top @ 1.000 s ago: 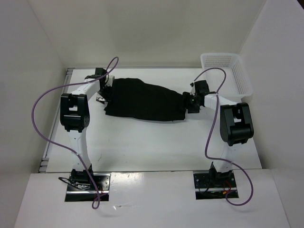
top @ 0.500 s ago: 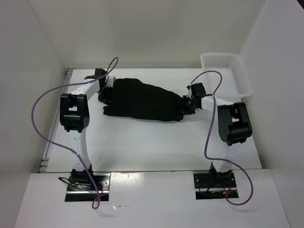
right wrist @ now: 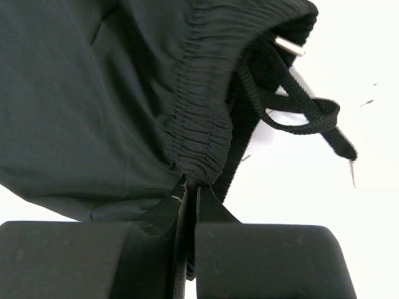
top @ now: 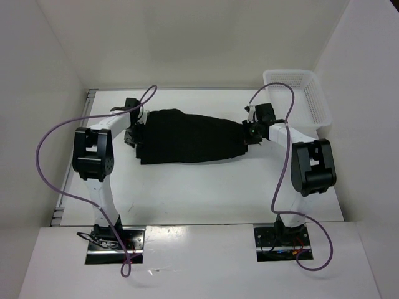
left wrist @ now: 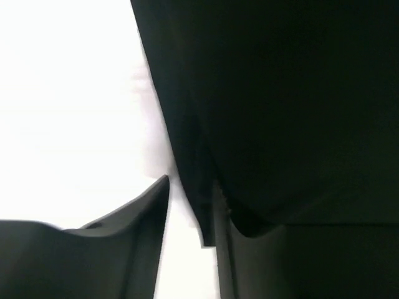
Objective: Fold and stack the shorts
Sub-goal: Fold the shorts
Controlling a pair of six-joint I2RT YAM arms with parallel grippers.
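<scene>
The black shorts [top: 187, 137] lie spread across the far half of the table. My right gripper [top: 250, 132] is at their right end, shut on the gathered waistband [right wrist: 199, 137], with its fingertips [right wrist: 168, 208] pinching the elastic. The drawstring [right wrist: 293, 106] loops loose on the table beside it. My left gripper [top: 133, 134] is at the shorts' left end. In the left wrist view its jaws stand apart. A hem corner of the shorts [left wrist: 202, 212] hangs between them, close to the right finger [left wrist: 249, 261], and white table shows in the gap.
A white mesh basket [top: 318, 103] stands at the back right corner, just beyond the right arm. White walls close in the table on three sides. Purple cables arc above both arms.
My right gripper closed on the waistband and lifted it slightly. My left gripper shut, then parted again and shifted nearer. The shorts now lie flatter with a straighter near edge.
</scene>
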